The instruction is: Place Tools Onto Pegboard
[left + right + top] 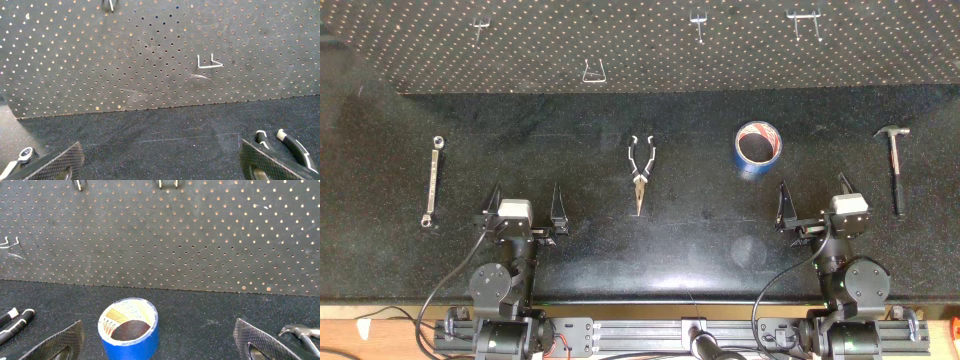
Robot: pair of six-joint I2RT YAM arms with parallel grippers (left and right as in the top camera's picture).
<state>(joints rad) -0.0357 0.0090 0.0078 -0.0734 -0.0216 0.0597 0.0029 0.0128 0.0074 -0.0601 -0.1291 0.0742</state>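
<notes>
A dark pegboard (640,40) stands along the back, carrying white wire hooks (594,72). On the black mat lie a silver wrench (432,180) at the left, pliers (640,170) with black and white handles in the middle, a roll of blue tape (757,147) right of centre and a hammer (894,165) at the far right. My left gripper (527,212) rests open near the front, between wrench and pliers. My right gripper (815,208) is open too, in front of the tape (129,329) and left of the hammer (301,333). Neither holds anything.
More hooks hang high on the pegboard: one at the left (480,28), one at the middle (697,20) and a pair at the right (805,22). The left wrist view faces the low hook (209,63). The mat's front edge runs just before the arm bases.
</notes>
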